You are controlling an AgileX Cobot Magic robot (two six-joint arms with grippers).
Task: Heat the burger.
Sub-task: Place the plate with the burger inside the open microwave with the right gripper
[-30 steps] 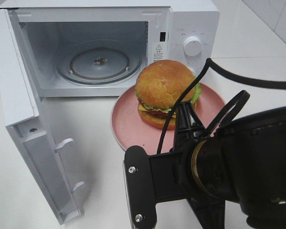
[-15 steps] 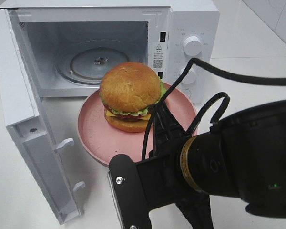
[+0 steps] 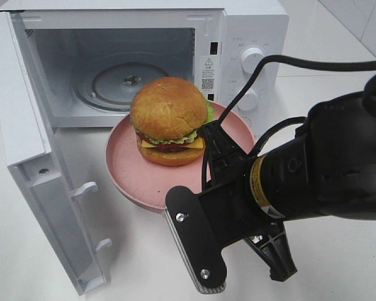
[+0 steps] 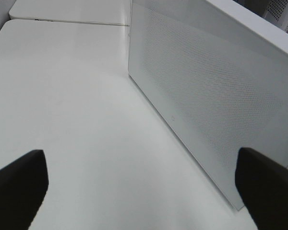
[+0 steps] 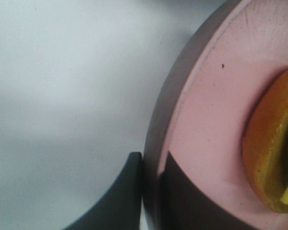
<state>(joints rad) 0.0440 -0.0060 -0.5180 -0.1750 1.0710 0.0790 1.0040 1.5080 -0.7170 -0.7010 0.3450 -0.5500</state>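
I see a smooth white table top (image 3: 25,251), matte and plain, and in the left wrist view it runs back as the same pale surface (image 4: 77,120). One thing stands on it for certain: a boxy white microwave oven (image 3: 250,25), set at the far side. Its white hinged door (image 3: 25,125) is swung wide open over the table's left part. A round pink plate (image 3: 128,169) sits just before the oven's mouth, casting a shadow; it is held up clear of the table.
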